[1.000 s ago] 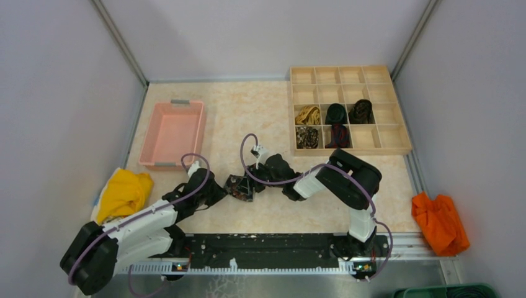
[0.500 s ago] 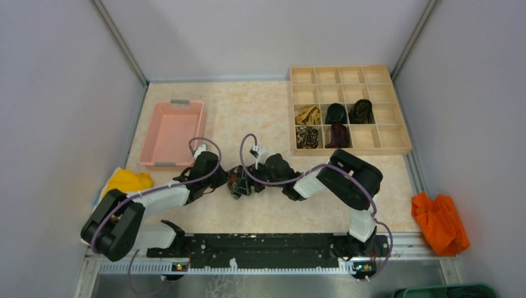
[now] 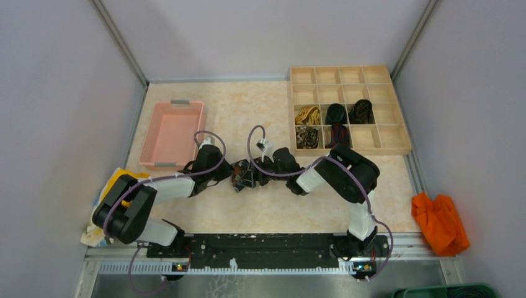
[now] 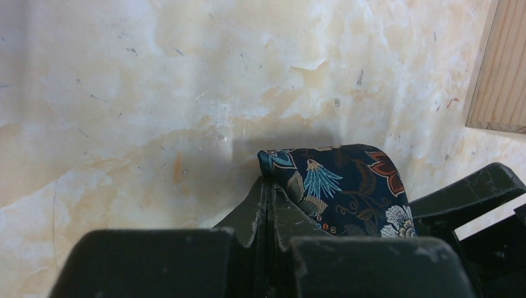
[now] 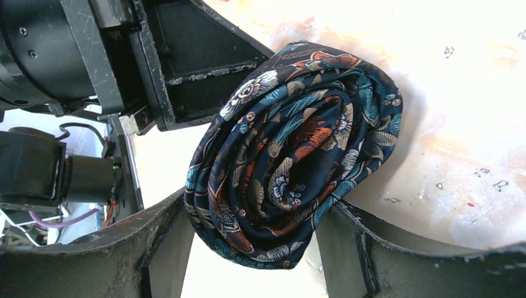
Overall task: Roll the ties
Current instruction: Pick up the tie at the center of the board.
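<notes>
A dark floral tie (image 5: 291, 149) is rolled into a coil (image 3: 243, 177) on the table's middle. My right gripper (image 5: 260, 211) comes from the right, one finger against each side of the coil, and is closing on it. My left gripper (image 4: 268, 186) is shut with nothing between its jaws. Its tip touches the coil's left edge (image 4: 347, 186). Several more rolled ties lie in the wooden organizer (image 3: 403, 149): a gold one (image 3: 307, 115), a black one (image 3: 336, 113) and a red-black one (image 3: 338, 135) among them.
A pink tray (image 3: 155, 133) stands at the back left. A yellow cloth (image 3: 118, 180) lies under the left arm. An orange cloth (image 3: 440, 220) sits at the right edge. The organizer's corner (image 4: 499, 74) is well to the right of the coil and a little behind it.
The left arm has swung forward and right until its shut tip meets the coil. The right gripper and the coil have shifted slightly toward the back.
</notes>
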Controlling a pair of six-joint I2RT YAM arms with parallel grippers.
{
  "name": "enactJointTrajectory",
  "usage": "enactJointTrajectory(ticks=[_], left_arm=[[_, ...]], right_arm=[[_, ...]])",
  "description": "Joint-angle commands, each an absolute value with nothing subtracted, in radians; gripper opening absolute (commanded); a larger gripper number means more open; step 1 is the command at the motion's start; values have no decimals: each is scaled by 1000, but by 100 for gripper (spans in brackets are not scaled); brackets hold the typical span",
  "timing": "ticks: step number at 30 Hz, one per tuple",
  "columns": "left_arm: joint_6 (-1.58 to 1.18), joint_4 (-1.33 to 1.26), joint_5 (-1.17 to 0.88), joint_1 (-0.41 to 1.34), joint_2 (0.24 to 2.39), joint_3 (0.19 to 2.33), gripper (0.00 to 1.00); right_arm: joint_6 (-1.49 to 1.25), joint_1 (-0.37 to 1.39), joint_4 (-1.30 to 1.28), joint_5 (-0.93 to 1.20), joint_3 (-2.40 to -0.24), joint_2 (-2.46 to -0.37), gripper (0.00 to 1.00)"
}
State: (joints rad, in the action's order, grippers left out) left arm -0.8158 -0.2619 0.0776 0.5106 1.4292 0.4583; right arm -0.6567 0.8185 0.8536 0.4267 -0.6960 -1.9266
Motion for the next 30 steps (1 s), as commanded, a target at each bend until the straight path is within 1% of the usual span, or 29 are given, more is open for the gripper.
enactJointTrajectory(ticks=[1,7,11,15,18,20,26,30], left_arm=[[-785,-117,19,511,1408,452,0],[-757,-49,23,511,1352,413,0],[-718,126,6,511,1309,489,0],[-697,247,-13,511,1139,555,0],[-699,221,76,510,1058,593,0],[-693,190,119,496,1091,628,0],[-708,-85,30,449,1376,691,0],[-695,-63,5,440,1548,797,0]], right_arm=[[-657,803,690,396,-676,-2019,66],[-659,800,684,410,-701,-2031,59],[-649,797,661,410,-714,-2038,59],[-647,796,661,420,-713,-2040,58],[-651,797,670,426,-710,-2043,58],[-656,798,681,431,-705,-2042,58],[-652,797,688,424,-696,-2035,58],[-649,796,682,423,-703,-2033,58]])
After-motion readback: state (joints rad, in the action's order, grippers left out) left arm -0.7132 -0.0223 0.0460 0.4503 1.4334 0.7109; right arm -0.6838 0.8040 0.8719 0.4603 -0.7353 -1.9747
